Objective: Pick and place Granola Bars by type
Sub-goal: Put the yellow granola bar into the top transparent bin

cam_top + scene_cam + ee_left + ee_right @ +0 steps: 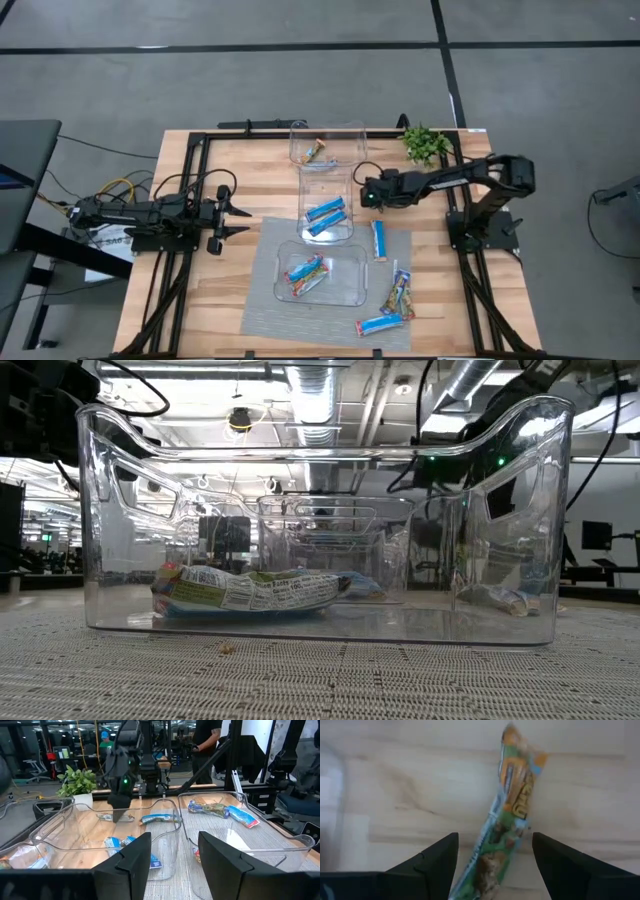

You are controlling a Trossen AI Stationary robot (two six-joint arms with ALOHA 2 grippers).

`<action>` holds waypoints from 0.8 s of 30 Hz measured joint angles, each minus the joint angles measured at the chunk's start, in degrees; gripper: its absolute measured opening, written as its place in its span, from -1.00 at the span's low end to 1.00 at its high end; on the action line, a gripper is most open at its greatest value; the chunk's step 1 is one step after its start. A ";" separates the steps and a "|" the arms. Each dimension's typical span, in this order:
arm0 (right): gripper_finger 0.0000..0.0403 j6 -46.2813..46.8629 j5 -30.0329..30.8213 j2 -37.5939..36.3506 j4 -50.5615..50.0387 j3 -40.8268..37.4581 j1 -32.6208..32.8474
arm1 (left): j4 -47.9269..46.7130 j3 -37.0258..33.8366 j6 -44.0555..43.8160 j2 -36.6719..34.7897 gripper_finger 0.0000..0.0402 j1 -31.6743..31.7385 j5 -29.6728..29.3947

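Three clear bins stand in a row down the table. The far bin (345,135) holds one multicoloured bar (315,152), the middle bin (345,185) blue bars (325,215), and the near bin (345,290) multicoloured bars (308,272). Loose bars lie to their right: a blue one (379,240), two multicoloured ones (400,292) and another blue one (385,323). My right gripper (365,190) is open and points down beside the middle bin. Its fingers stand on either side of a multicoloured bar (512,805) lying on the wood. My left gripper (235,215) waits open at the left.
A grey mat (270,300) lies under the near bin and the loose bars. A small green plant (425,143) stands at the far right corner. Black frame rails (190,180) run along the table's sides. People stand in the room beyond the table.
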 joint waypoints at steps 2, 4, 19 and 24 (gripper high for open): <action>0.24 -1.54 -0.03 1.56 1.74 0.08 0.03 | 0.00 0.02 0.12 -0.02 -0.22 0.00 0.02; 0.24 -2.56 -0.04 2.06 2.88 0.39 0.04 | 0.00 0.01 0.39 0.00 -0.22 0.01 0.06; -0.40 -3.15 0.25 2.13 1.27 1.28 0.24 | 0.00 0.00 0.39 -0.01 -0.22 0.00 0.09; -0.64 -4.36 0.20 2.13 1.22 1.28 0.44 | 0.00 0.02 0.00 -0.02 -0.22 0.00 0.08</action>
